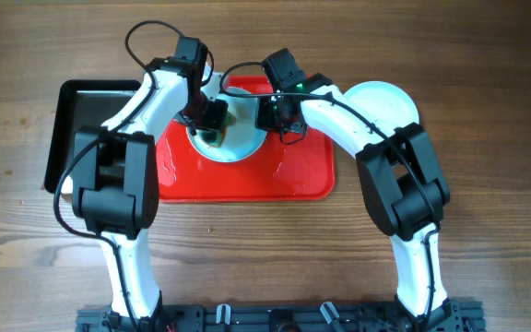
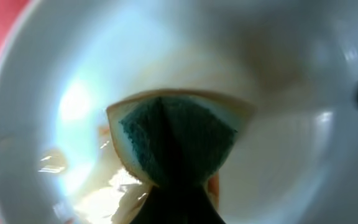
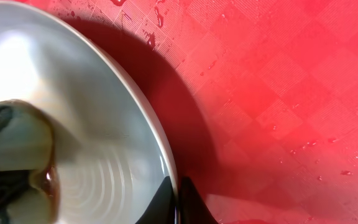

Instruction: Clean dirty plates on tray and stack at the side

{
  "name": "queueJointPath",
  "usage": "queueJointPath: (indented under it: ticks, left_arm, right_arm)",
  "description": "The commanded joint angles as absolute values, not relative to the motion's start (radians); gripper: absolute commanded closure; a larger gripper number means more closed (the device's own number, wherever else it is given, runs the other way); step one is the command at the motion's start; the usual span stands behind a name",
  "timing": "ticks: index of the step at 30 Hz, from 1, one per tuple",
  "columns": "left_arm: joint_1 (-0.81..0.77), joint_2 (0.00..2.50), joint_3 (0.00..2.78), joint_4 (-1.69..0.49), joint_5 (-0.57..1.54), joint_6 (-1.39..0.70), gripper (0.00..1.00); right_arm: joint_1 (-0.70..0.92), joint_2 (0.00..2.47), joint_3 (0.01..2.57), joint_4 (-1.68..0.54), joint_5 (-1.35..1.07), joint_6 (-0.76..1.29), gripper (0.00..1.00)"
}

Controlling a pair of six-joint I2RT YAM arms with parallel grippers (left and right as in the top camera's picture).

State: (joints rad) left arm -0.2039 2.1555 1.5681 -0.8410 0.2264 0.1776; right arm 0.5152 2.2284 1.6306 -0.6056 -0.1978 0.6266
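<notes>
The plate [image 1: 240, 140] is sitting on the far middle of the red tray [image 1: 247, 184], right between both grippers. The left gripper [image 1: 212, 118] is clenching a sponge [image 2: 176, 140] and pressing it onto the plate's wet face from the left. The right gripper [image 3: 178, 190] is pinching the plate's right rim, seemingly bracing it against the wiping. A second plate [image 1: 385, 100] is lying off the tray at the far right, nearer the right arm.
</notes>
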Motion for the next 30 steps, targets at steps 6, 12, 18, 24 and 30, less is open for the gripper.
queueJointPath:
  ticks: [6,12,18,24,30]
  left_arm:
    - [-0.211,2.232,1.536,-0.592,0.402,0.004,0.96]
    - [-0.211,2.233,1.536,-0.603,-0.104,-0.345,0.96]
    - [-0.211,2.233,1.536,-0.727,-0.231,-0.402,0.96]
    - [-0.211,2.233,1.54,-0.854,-0.237,-0.457,0.96]
    - [-0.163,2.233,1.555,-1.006,0.185,-0.203,0.96]
  right_arm:
    - [0.532,2.255,1.629,-0.599,-0.23,0.628,0.96]
    - [0.533,2.255,1.629,-0.599,-0.229,0.628,0.96]
    - [0.533,2.255,1.629,-0.598,-0.23,0.628,0.96]
    - [0.533,2.255,1.629,-0.6,-0.23,0.627,0.96]
    - [0.533,2.255,1.629,-0.6,-0.23,0.627,0.96]
